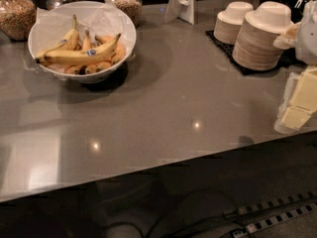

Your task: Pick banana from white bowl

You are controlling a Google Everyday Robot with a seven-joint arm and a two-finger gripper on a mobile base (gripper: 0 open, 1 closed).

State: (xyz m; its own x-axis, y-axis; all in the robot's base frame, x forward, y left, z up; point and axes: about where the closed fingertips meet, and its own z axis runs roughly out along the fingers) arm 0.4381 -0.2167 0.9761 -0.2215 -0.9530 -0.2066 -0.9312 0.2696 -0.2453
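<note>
What looks like the pincer [298, 105], raised above the table at the right edge (can't tell if spread or pressed together), is well apart from the banana [81, 57], far to its left atop the pile in the white bowl [99, 75]; approach from above & grip across mid-length near the sticker.
</note>
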